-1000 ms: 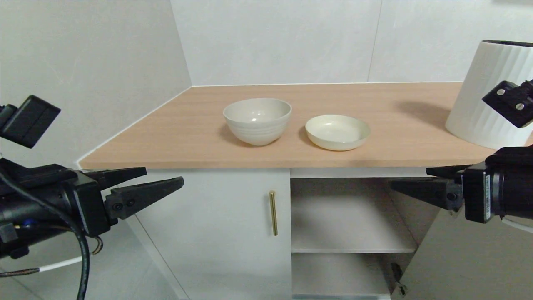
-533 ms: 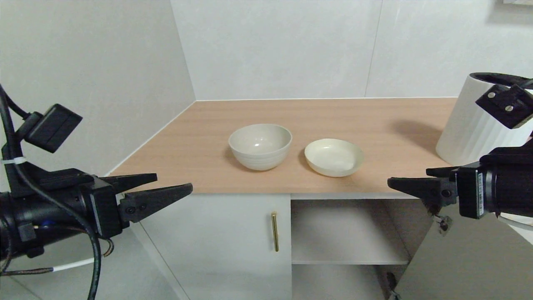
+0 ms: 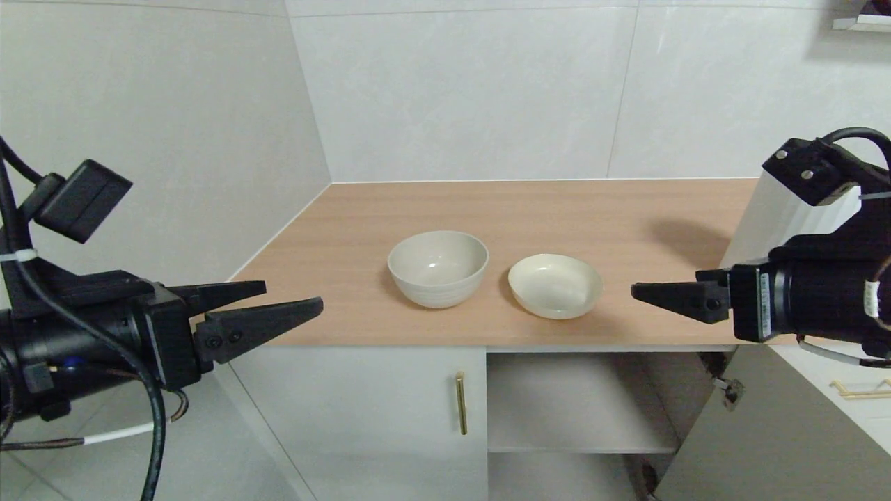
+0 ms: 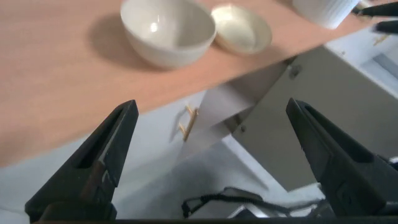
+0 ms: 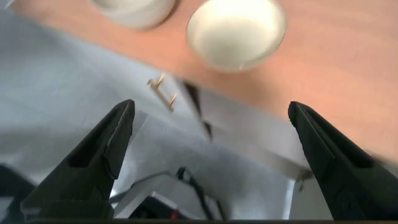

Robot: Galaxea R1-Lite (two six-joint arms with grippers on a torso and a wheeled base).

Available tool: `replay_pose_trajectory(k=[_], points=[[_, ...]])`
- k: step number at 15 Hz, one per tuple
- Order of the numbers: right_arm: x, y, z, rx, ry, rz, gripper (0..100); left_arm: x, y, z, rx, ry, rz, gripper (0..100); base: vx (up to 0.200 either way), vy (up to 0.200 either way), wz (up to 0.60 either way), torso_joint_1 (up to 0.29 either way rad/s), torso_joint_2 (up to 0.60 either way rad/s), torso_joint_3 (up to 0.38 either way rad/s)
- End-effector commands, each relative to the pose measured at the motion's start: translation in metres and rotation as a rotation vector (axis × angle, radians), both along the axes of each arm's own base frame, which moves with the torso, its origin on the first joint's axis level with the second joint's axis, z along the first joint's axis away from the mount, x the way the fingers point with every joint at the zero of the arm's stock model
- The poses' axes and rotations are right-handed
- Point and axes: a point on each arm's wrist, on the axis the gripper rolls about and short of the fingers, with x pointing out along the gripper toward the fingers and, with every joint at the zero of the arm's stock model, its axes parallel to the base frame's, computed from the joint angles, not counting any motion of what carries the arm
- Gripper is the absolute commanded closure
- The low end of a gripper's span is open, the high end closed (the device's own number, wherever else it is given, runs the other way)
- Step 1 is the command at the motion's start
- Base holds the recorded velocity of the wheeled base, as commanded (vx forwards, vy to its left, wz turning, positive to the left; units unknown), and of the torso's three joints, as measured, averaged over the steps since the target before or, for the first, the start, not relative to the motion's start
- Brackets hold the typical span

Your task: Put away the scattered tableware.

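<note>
On wood surface (image 3: 348,229), deep bowl (image 3: 438,268) and shallow bowl (image 3: 555,285) sit side by side. Left gripper (image 3: 292,296), right gripper (image 3: 644,292) flank them, apart, jaws spread, empty. I judge best: right gripper onto shallow bowl's rim, pinch squarely.

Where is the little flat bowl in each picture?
Head view: flat bowl on the counter, just right of the deep bowl.
Left wrist view: flat bowl on the counter, beside the deep bowl.
Right wrist view: flat bowl near the counter's edge.
Shared landmark: the gold handle below the counter.
</note>
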Motion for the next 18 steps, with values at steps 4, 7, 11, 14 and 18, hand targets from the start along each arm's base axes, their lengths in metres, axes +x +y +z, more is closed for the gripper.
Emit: replay_pose_trajectory(k=[4, 7, 11, 14, 18], points=[[0.064, 0.018, -0.014, -0.024, 0.088, -0.096, 0, 0.018, -0.009, -0.001, 0.034, 0.09, -0.019, 0, 0.0, 0.0, 0.0, 0.0, 0.0, 0.0], [0.075, 0.022, -0.021, -0.043, 0.107, -0.18, 0, 0.04, -0.023, -0.014, 0.048, 0.173, -0.023, 0, 0.0, 0.0, 0.0, 0.0, 0.0, 0.0], [0.079, 0.024, -0.025, -0.038, 0.114, -0.2, 0, 0.087, -0.053, -0.006, -0.146, 0.395, 0.199, 0, 0.0, 0.0, 0.0, 0.0, 0.0, 0.0], [0.08, 0.026, -0.02, -0.004, 0.112, -0.213, 0, 0.119, -0.065, -0.007, -0.123, 0.418, 0.33, 0, 0.0, 0.0, 0.0, 0.0, 0.0, 0.0], [0.079, 0.026, -0.021, 0.012, 0.123, -0.22, 0, 0.149, -0.077, -0.045, -0.06, 0.497, 0.38, 0, 0.0, 0.0, 0.0, 0.0, 0.0, 0.0]])
